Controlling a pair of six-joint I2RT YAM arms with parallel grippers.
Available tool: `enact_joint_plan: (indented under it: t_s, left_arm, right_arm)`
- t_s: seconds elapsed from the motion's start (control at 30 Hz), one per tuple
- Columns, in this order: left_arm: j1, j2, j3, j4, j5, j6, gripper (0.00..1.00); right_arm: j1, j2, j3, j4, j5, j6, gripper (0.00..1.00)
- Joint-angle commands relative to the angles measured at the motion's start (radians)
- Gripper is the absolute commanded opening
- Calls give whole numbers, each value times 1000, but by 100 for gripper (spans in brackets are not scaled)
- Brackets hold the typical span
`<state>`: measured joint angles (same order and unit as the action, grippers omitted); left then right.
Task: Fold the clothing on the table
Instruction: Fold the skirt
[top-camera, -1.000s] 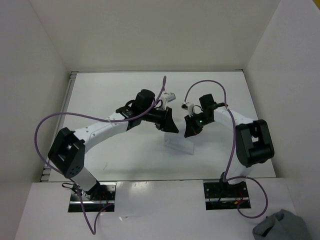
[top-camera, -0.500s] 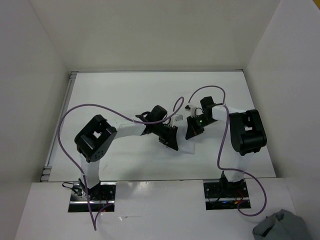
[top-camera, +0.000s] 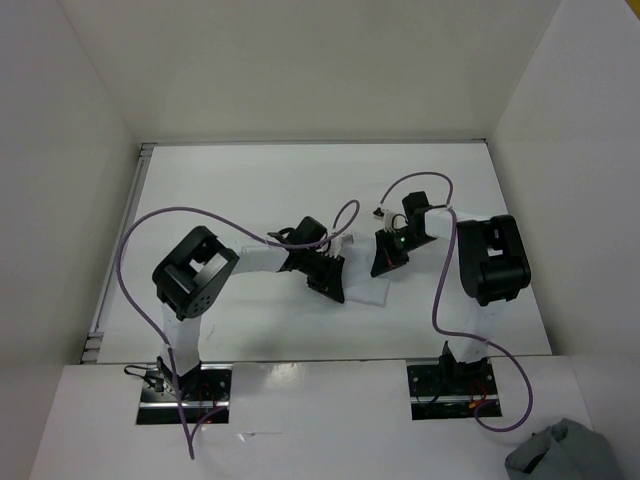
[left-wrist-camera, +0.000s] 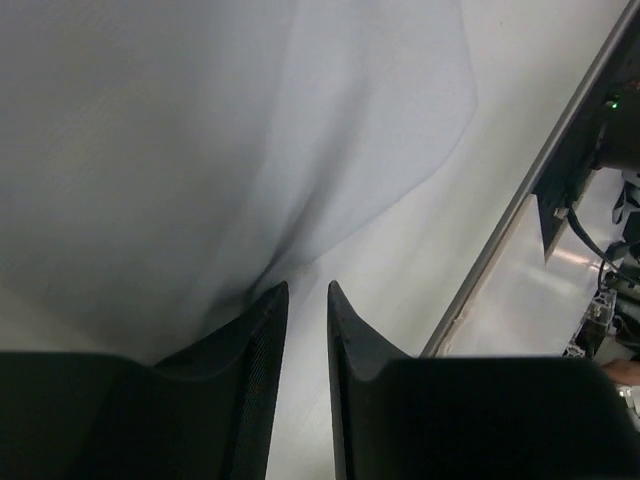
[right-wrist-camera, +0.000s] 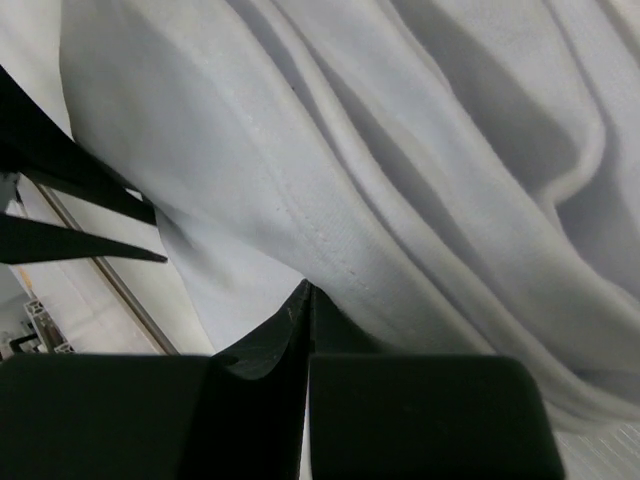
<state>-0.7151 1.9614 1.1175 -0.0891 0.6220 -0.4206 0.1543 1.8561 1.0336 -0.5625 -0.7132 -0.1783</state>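
One white clothing nearly vanishes against the white worktop, lying mid-worktop between two claws. Right claw pressed together, pinching its hem. Left claw: narrow gap, grip impossible to tell. One grey bundle, cut off at the corner.

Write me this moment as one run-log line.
left gripper: slightly open, at clothing edge | right gripper: shut on clothing | fold: not done

You have plain white walls closing in the table at the back and on both sides, evenly lit, with only soft shadows. A metal rail runs along its left edge. At near right, a grey-blue cloth bundle sits on the white ledge.
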Motion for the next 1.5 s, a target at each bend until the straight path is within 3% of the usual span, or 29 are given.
enact_joint_plan:
  t_s: [0.0, 0.3, 0.43, 0.77, 1.07, 1.23, 1.33, 1.47]
  left_arm:
    - [51, -48, -57, -41, -96, 17, 31]
    - [108, -294, -50, -98, -266, -61, 34]
    - [99, -315, 2, -43, -223, -73, 35]
    - [108, -89, 79, 17, -131, -43, 35]
    - [108, 66, 136, 6, -176, -33, 35]
    - [117, 59, 124, 15, -194, -33, 35]
    - [117, 2, 123, 5, -206, -33, 35]
    - [108, -154, 148, -9, -228, -33, 35]
  right_arm:
    - [-9, 37, 20, 64, 112, -10, 0]
    - [-9, 46, 20, 64, 121, -10, 0]
    - [-9, 28, 20, 64, 97, -30, 0]
    - [-73, -140, -3, 65, -100, -95, 0]
    - [-91, 67, 46, 12, -80, -81, 0]
    - [-134, 118, 46, 23, -69, -50, 0]
    - [-165, 127, 58, -14, -139, -95, 0]
    - [-225, 39, 69, -172, -444, -301, 0]
